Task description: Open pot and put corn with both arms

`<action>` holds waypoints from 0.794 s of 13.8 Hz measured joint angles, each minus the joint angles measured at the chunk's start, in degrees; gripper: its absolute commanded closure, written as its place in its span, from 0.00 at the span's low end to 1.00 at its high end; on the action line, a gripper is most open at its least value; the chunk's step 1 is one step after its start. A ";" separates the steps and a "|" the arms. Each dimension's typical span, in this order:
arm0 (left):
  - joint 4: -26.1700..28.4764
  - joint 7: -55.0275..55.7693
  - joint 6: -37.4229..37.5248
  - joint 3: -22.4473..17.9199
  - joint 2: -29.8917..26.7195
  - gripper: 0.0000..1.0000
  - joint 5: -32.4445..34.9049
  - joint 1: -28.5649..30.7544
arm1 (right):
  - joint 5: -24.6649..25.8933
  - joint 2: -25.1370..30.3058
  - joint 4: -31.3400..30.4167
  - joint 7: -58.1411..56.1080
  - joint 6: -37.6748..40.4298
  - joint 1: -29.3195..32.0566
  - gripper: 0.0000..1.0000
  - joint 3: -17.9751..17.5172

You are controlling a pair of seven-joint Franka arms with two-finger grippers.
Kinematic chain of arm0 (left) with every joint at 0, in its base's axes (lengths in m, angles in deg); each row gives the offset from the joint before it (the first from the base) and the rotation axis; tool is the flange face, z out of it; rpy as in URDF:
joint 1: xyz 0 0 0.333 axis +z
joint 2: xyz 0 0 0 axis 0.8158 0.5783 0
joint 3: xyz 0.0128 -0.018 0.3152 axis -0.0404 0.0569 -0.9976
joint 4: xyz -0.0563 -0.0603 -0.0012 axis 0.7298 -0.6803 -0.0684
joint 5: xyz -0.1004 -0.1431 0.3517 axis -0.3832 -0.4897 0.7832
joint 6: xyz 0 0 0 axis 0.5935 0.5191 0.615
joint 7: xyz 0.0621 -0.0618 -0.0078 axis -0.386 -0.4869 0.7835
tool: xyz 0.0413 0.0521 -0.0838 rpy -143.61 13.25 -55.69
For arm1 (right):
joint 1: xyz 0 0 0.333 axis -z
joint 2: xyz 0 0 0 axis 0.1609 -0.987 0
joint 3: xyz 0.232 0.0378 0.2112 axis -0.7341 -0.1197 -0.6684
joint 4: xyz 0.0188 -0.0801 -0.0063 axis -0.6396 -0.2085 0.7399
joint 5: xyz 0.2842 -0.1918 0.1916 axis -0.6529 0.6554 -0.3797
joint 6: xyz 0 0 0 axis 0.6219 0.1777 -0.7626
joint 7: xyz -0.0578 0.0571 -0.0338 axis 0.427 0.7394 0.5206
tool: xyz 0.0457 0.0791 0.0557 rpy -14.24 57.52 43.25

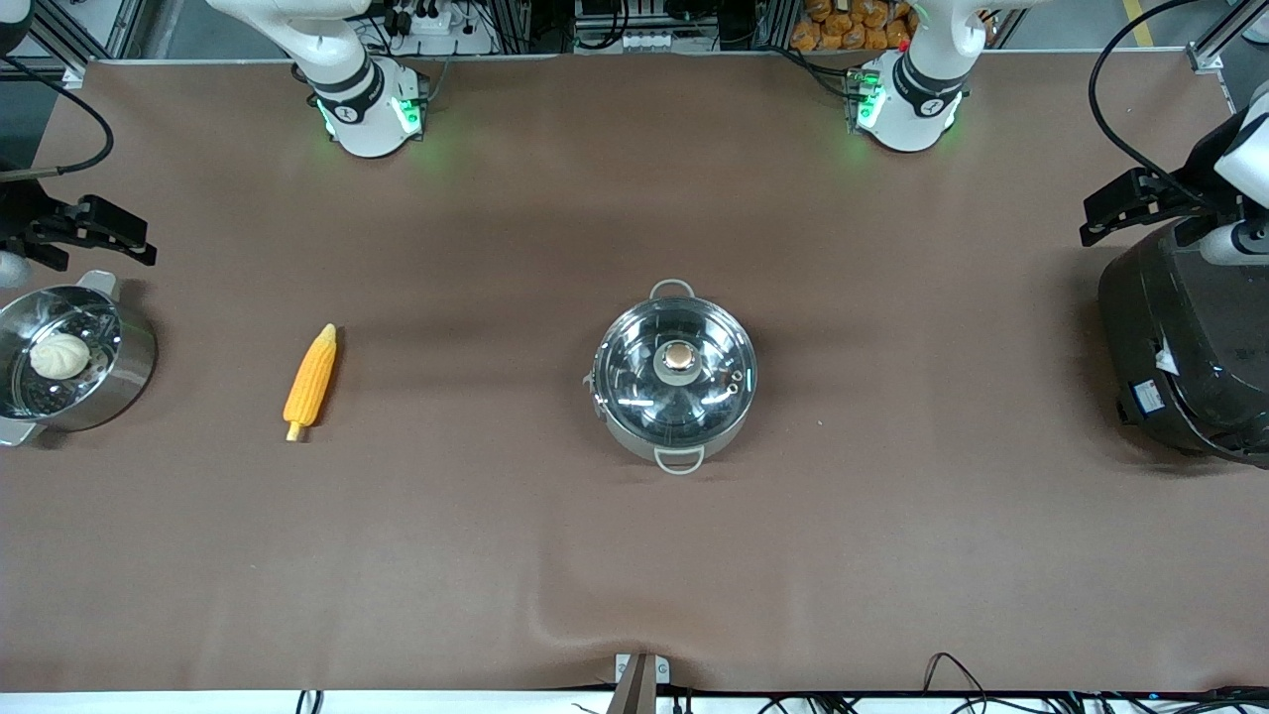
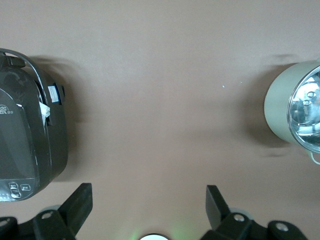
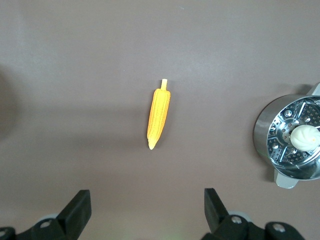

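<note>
The shallow steel pot (image 1: 674, 382) stands mid-table with its glass lid (image 1: 694, 382) on it and the copper knob (image 1: 678, 357) up. It also shows at the edge of the left wrist view (image 2: 295, 107). The yellow-orange corn (image 1: 311, 382) lies flat on the table toward the right arm's end, and shows in the right wrist view (image 3: 159, 115). My left gripper (image 1: 1125, 203) (image 2: 149, 200) is open and empty, in the air by the rice cooker. My right gripper (image 1: 104, 230) (image 3: 147, 202) is open and empty, in the air by the bun pot.
A steel pot with a white bun (image 1: 61, 357) (image 3: 292, 137) stands at the right arm's end of the table. A big black rice cooker (image 1: 1185, 342) (image 2: 27, 142) stands at the left arm's end. Brown cloth (image 1: 634, 555) covers the table.
</note>
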 measured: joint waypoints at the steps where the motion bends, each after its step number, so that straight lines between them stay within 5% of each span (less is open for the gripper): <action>1: 0.07 0.01 0.00 0.07 0.06 0.00 -0.03 -0.16 | 0.00 0.00 0.00 0.00 0.00 0.00 0.00 0.00; 11: 0.39 12.46 -6.25 8.29 6.05 0.00 -2.48 -5.42 | 0.00 -0.20 -0.02 0.00 0.03 0.01 0.00 0.03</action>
